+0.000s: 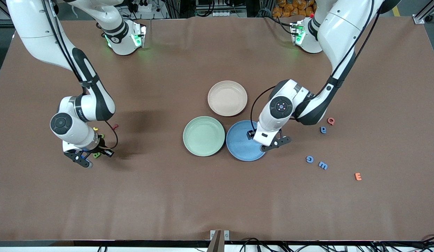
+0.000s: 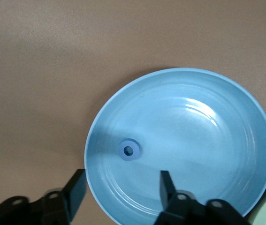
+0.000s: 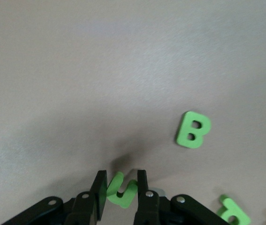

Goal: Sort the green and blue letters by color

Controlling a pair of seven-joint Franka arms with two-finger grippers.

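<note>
Right hand [image 3: 122, 190]: lowered to the desk [image 1: 168, 196] at the right arm's end, wrist bent down, fingers pinched narrow on a green U [image 3: 121, 192] standing on edge between them. A green B [image 3: 193, 129] lies flat nearby, apart from the hand. Left hand [image 2: 122, 194]: poised over the rim of the blue plate [image 2: 208, 136], fingers spread wide, gripping nothing. A blue O [image 2: 129, 150] lies flat inside that plate.
</note>
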